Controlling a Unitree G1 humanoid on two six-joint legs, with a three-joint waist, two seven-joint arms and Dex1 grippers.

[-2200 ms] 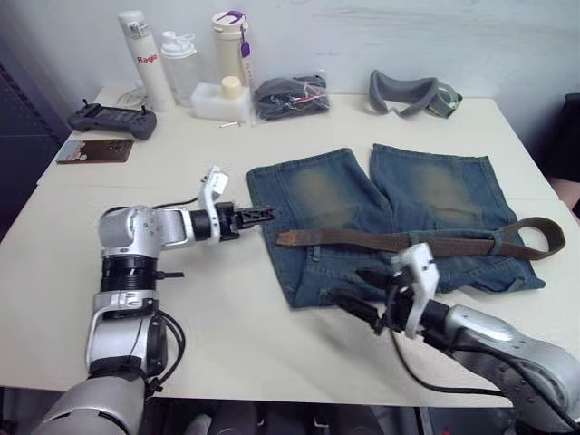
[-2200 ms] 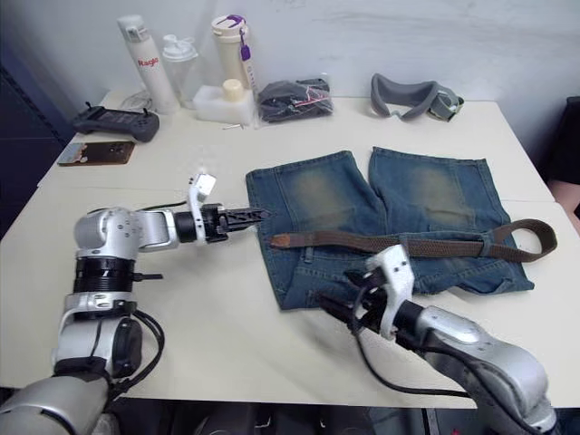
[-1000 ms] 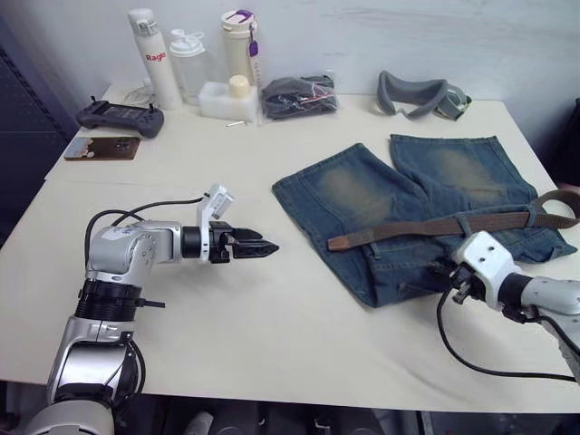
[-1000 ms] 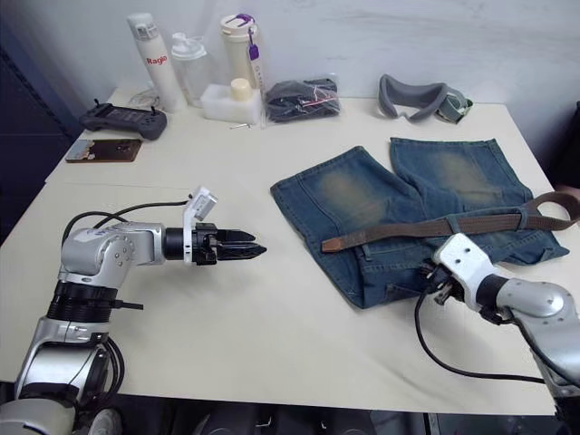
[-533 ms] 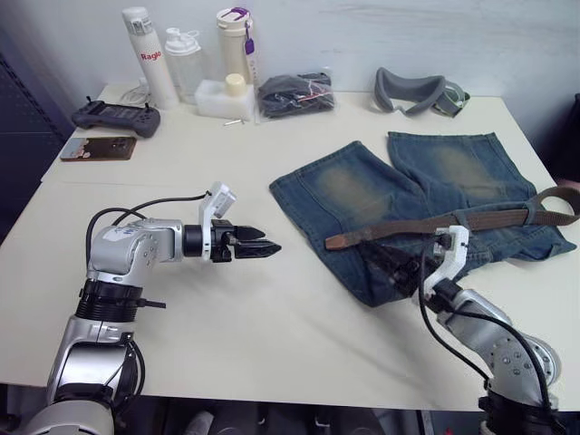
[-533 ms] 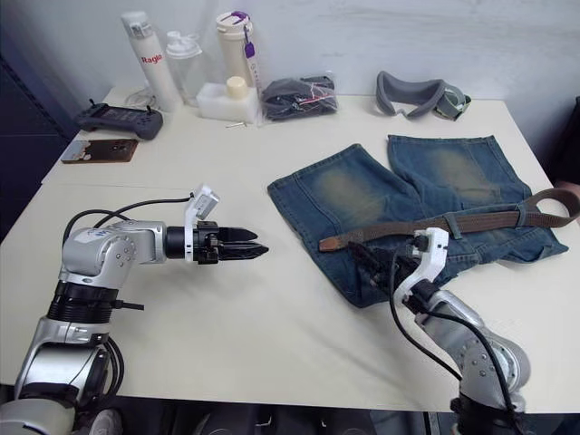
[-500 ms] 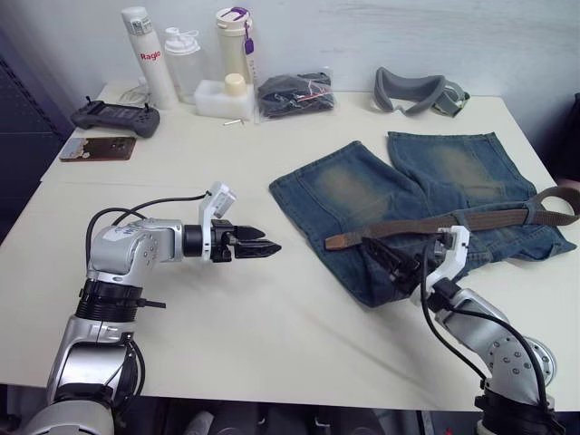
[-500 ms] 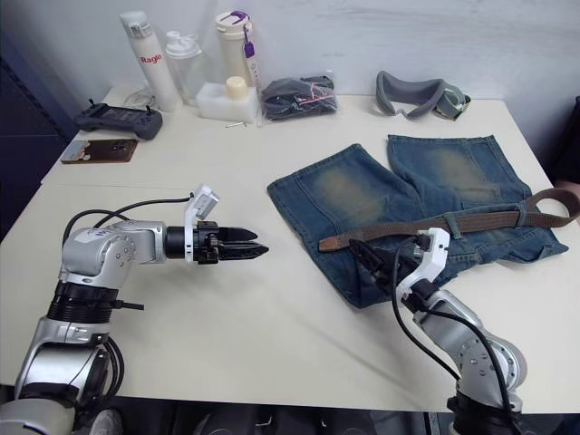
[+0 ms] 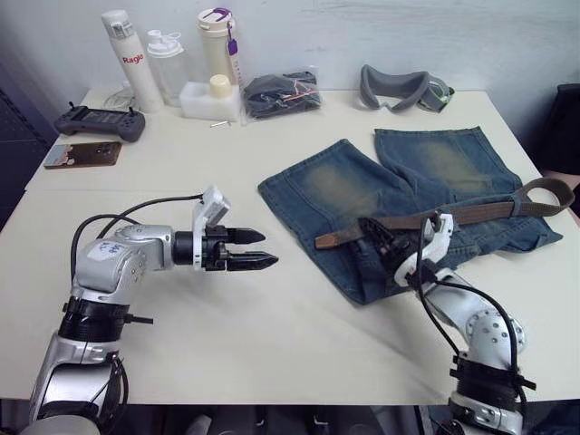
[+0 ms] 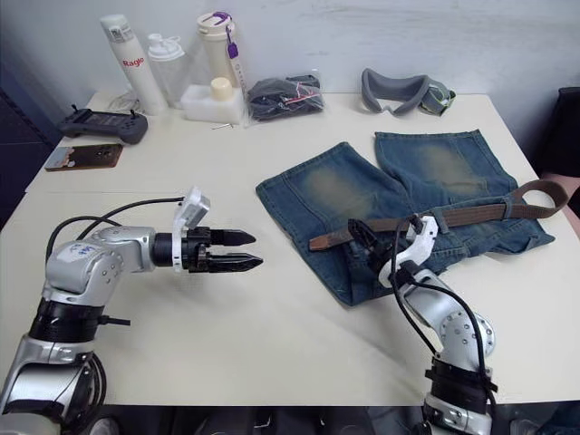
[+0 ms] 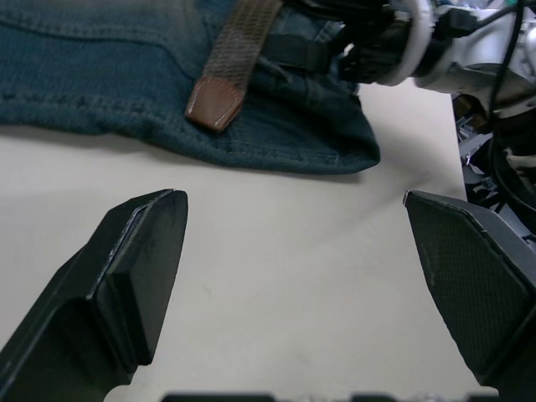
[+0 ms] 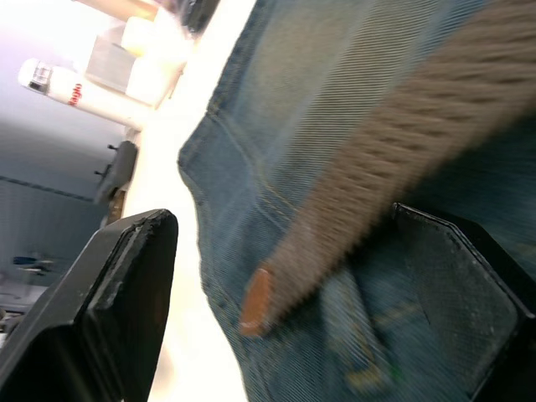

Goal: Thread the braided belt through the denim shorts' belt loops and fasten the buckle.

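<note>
Buckle and belt loops too small to make out. Left gripper (image 9: pixel 261 250) reaching level toward 3 o'clock above bare table (image 9: pixel 272 335), fingers spread, empty. Right gripper (image 9: pixel 373 237) pointing to 10 o'clock over denim shorts (image 9: pixel 344 195) at centre, fingers parted astride braided belt (image 9: pixel 453 214), contact unclear.

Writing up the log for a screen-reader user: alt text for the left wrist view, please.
The left gripper, fingers open, hovers over bare table short of the denim shorts. The braided belt lies across the denim, its brown leather tip nearest the camera. The right gripper sits over the shorts just beyond.
</note>
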